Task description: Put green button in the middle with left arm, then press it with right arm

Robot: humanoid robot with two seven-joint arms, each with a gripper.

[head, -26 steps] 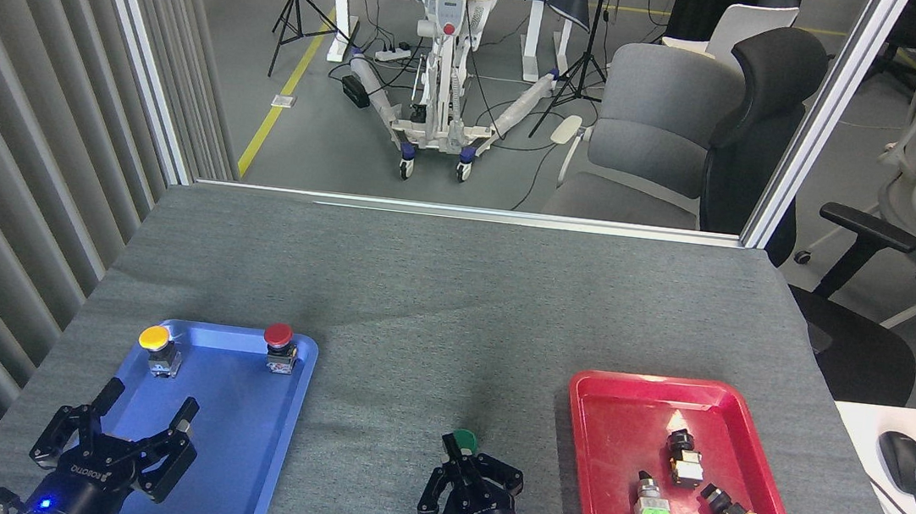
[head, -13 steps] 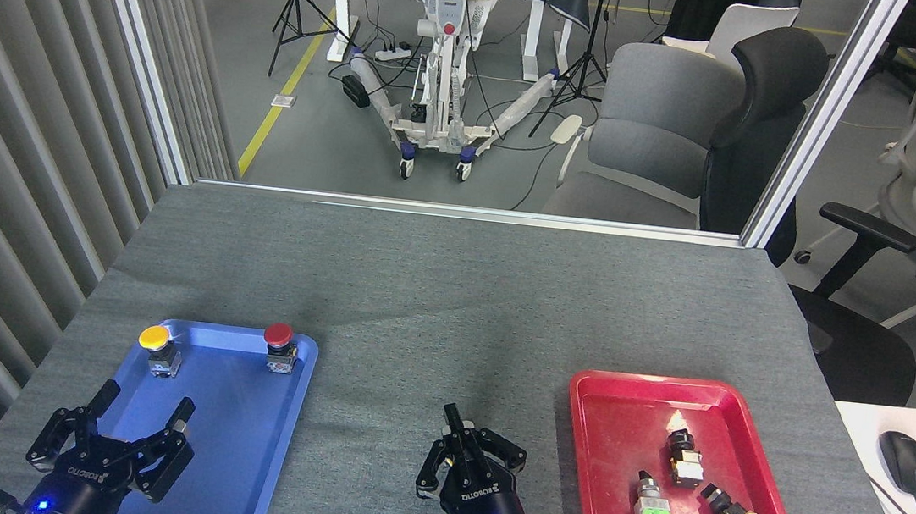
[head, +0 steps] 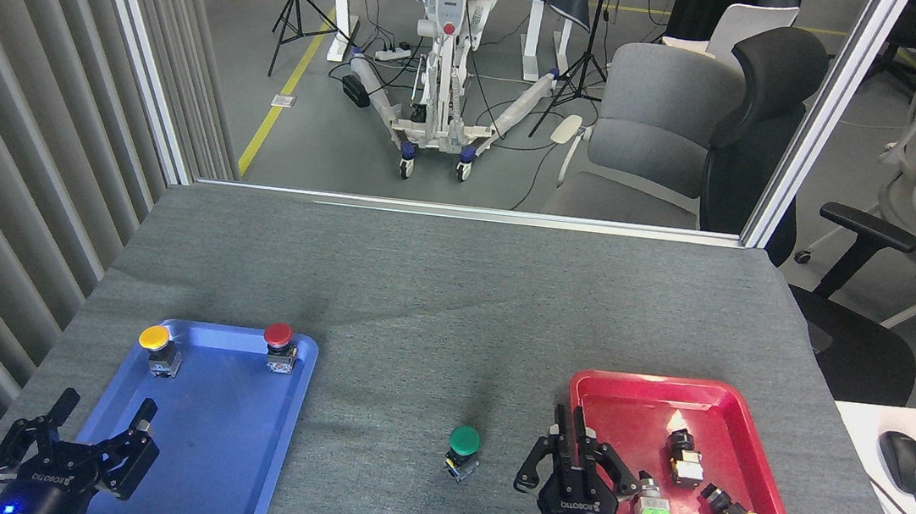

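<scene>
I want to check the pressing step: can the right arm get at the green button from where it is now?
Probably yes. The green button stands alone on the bare grey tabletop, and the right gripper is beside it at the red tray edge, nothing between them.

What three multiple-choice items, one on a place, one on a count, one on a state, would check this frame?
1. Where does the green button stand?
A. in the blue tray
B. on the bare table between the trays
C. in the red tray

2. How many buttons are in the blue tray?
A. two
B. three
C. none

3. What is the right gripper doing?
A. clamping the green button
B. holding the yellow button
C. holding nothing, fingers drawn together, at the red tray's left edge

Answers:
1. B: it stands upright on the grey table, clear of both trays.
2. A: only the yellow button and the red button stand there, at its far end.
3. C: it is apart from the green button, over the red tray rim.
</scene>
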